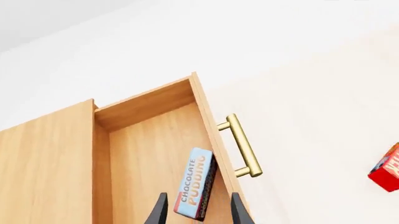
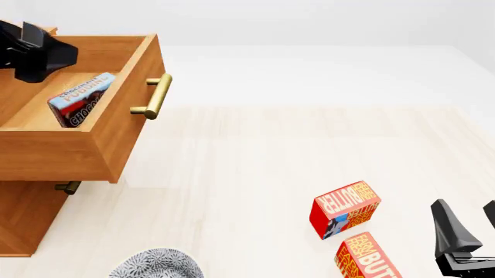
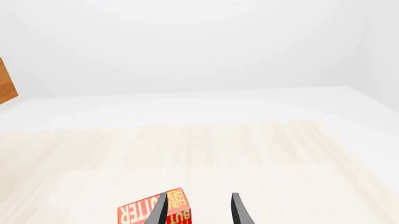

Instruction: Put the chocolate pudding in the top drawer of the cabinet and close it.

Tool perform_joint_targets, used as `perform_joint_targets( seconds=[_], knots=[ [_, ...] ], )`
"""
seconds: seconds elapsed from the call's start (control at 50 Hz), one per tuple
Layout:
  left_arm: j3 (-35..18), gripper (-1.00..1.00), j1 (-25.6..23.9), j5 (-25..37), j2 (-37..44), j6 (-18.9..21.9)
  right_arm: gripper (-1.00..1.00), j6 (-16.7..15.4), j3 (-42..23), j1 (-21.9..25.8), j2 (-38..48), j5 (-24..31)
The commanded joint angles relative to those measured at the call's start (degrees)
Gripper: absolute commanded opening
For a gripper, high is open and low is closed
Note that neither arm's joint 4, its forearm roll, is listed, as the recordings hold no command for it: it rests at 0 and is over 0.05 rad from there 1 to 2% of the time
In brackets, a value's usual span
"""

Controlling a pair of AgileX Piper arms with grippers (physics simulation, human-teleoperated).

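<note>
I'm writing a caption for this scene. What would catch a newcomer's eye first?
The top drawer stands pulled open at the left, with the chocolate pudding leaning inside against its front wall. Two red-orange butter boxes lie on the table at lower right.

- Bright, even, diffuse light in all three views; no glare or hot spots.
- Shadows are faint: soft shading inside the top drawer (image 2: 46, 110) and under the cabinet (image 2: 23, 220).
- Renders are sharp edge to edge, without blur, noise or visible distortion.
- The pale surface (image 2: 270, 174) looks slightly washed out.
</note>
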Motion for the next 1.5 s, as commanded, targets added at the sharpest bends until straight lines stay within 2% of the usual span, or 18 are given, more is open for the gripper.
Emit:
perform_joint_targets(
  seconds=[0.02, 0.06, 0.1, 0.12, 0.26, 0.42, 0.56, 0.66, 0.76, 0.92, 1.12, 1.5],
  knots=[
    [0.7, 1.0, -4.5, -0.5, -0.6, -1.0, 1.0, -0.4, 0.0, -0.1, -0.2, -0.1],
    [1.3, 1.0, -5.1, -0.8, -1.0, -0.3, 1.0, -0.4, 0.0, -0.1, -0.2, -0.1],
    [1.7, 1.0, -7.4, -1.1, -0.4, -1.3, 1.0, -0.4, 0.0, -0.1, -0.2, -0.1],
    [3.2, 1.0, -7.6, -1.8, -0.8, 0.1, 1.0, -0.4, 0.0, -0.1, -0.2, -0.1],
    [5.0, 1.0, -12.4, -3.2, -0.1, -0.8, 1.0, -0.4, 0.0, -0.1, -0.2, -0.1],
    [3.1, 1.0, -17.3, -3.1, 1.8, -2.8, 1.0, -0.4, 0.0, -0.1, -0.2, -0.1],
    [4.2, 1.0, -20.3, -4.8, 3.7, -3.5, 1.0, -0.4, 0.0, -0.1, -0.2, -0.1],
    [4.3, 1.0, -20.8, -5.3, 3.6, -3.5, 1.0, -0.4, 0.0, -0.1, -0.2, -0.1],
    [4.1, 1.0, -23.7, -5.5, 4.8, -5.5, 1.0, -0.4, 0.0, -0.1, -0.2, -0.1],
    [5.4, 1.0, -25.7, -7.8, 6.3, -6.4, 1.0, -0.4, 0.0, -0.1, -0.2, -0.1],
    [7.5, 1.0, -28.7, -11.0, 8.9, -5.8, 1.0, -0.4, 0.0, -0.1, -0.2, -0.1],
    [11.7, 1.0, -34.0, -15.6, 12.1, -9.4, 1.0, -0.4, 0.0, -0.1, -0.2, -0.1]
  ],
)
